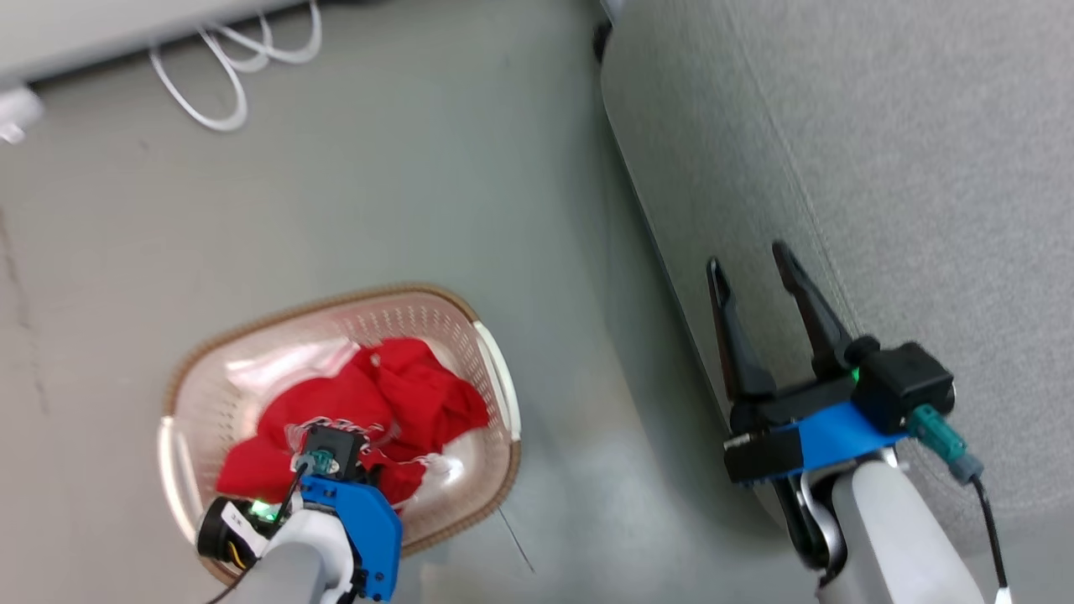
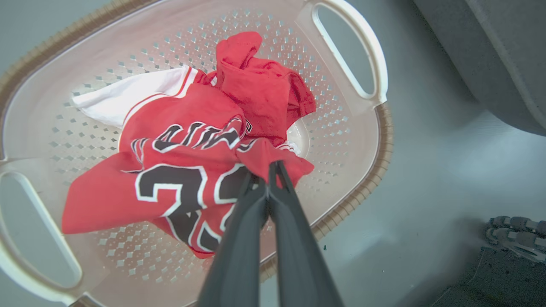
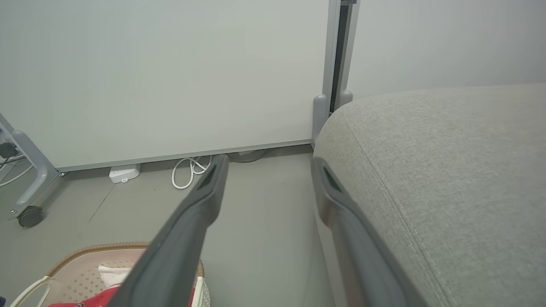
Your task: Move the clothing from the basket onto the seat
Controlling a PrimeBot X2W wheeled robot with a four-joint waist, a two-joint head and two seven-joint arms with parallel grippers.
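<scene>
The clothing (image 2: 187,128), a bright red jersey with white trim and dark numbers, lies crumpled in the basket (image 2: 375,140), an oval cream tub with a brown rim. My left gripper (image 2: 268,170) reaches down into it, fingers pressed together on a fold of the red fabric. In the head view the clothing (image 1: 403,394) sits in the basket (image 1: 336,300) at the lower left, partly hidden by my left wrist. My right gripper (image 1: 748,260) stands open and holds nothing over the left edge of the grey seat (image 1: 923,168). The right wrist view has the right gripper (image 3: 268,162) beside the seat (image 3: 448,170).
The basket stands on grey floor left of the seat. A white cable (image 1: 226,75) lies coiled by the wall. A white adapter (image 3: 123,172) and a castor (image 3: 30,216) of a grey frame sit at the wall's foot. A grey post (image 3: 332,64) rises behind the seat's corner.
</scene>
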